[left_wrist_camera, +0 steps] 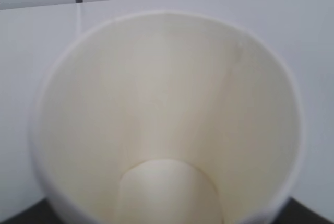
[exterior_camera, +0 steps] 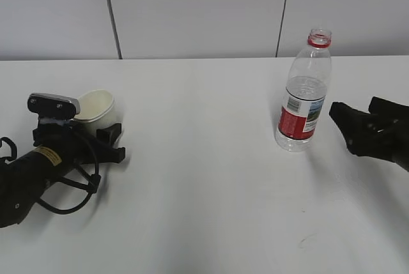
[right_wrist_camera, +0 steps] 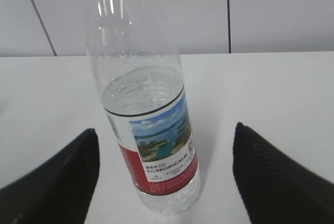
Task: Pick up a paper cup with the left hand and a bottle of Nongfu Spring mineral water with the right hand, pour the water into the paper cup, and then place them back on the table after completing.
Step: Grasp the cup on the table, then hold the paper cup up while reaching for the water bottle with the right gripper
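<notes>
The white paper cup (exterior_camera: 96,105) stands at the left of the table (exterior_camera: 204,184), leaning a little toward the arm. The left hand lies low on the table with its gripper (exterior_camera: 115,142) shut on the cup's lower part. The left wrist view looks straight into the cup (left_wrist_camera: 167,104), which is empty, and a dark finger (left_wrist_camera: 315,214) shows at the bottom corner. The clear Nongfu Spring bottle (exterior_camera: 305,95) with a red label stands upright, uncapped and more than half full. The right gripper (exterior_camera: 351,113) is open just right of it. In the right wrist view the bottle (right_wrist_camera: 146,104) stands ahead, between the fingertips' lines (right_wrist_camera: 164,130).
Grey wall panels (exterior_camera: 192,12) rise behind the table's far edge. A small dark mark (exterior_camera: 307,241) lies on the tabletop at the front right. Black cables (exterior_camera: 70,197) loop beside the left arm.
</notes>
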Available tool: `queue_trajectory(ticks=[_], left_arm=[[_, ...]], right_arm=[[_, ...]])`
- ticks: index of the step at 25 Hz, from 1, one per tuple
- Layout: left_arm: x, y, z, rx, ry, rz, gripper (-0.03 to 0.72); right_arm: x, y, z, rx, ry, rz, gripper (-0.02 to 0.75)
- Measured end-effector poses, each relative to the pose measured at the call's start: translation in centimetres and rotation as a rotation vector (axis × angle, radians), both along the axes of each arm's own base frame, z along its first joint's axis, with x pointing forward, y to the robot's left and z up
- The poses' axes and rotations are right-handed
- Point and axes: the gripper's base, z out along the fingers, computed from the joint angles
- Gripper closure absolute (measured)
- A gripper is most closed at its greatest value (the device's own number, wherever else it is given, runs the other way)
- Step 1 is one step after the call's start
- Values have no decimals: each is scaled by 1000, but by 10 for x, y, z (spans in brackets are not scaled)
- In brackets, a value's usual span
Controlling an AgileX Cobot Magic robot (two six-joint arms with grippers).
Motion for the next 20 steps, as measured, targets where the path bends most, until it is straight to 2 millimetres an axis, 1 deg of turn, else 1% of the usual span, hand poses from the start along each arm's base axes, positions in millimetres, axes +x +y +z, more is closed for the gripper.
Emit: queue_trajectory(ticks=[3,6,12,17,20], left_arm=[[0,0,0,0,1,-2,315],[0,-1,0,1,0,-9,315],[0,-1,0,2,-1,-15,316],[0,-1,0,2,-1,-15,317],[0,-1,0,2,-2,-15,317]], right_arm=[[7,1,-1,11,-1,13,107],[16,3,-9,10,23,35,76],[45,9,-33,-9,63,114,67],[72,10,-44,-16,48,135,66],[84,11,-49,-20,37,153,65]])
